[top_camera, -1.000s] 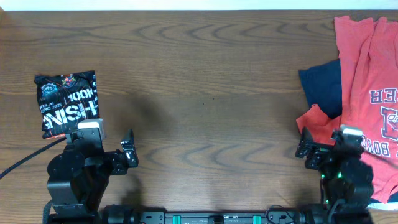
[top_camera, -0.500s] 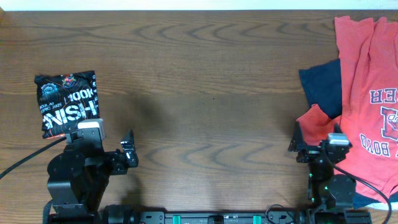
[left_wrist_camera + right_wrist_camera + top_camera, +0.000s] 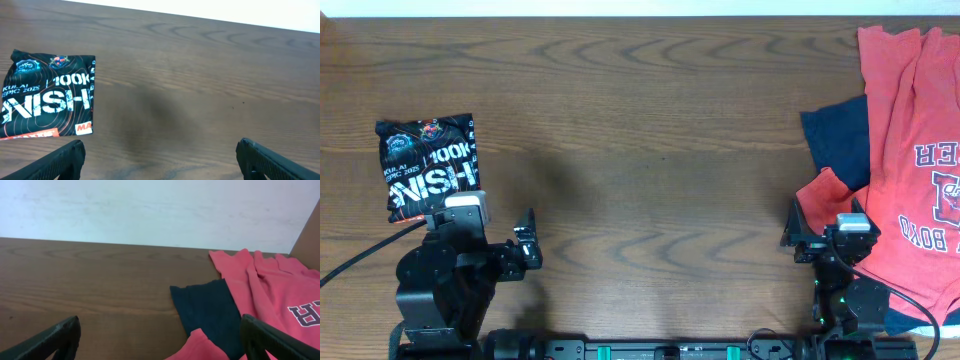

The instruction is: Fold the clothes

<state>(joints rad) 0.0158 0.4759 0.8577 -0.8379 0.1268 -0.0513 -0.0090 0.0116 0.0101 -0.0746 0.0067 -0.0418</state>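
Folded into a compact packet, the black jersey (image 3: 428, 165) lies by the left edge of the table (image 3: 640, 120), touched by neither the left gripper (image 3: 159, 161) nor the right gripper (image 3: 160, 341), both spread wide and empty at the near edge, seemingly because the fold is finished and nothing needs holding.
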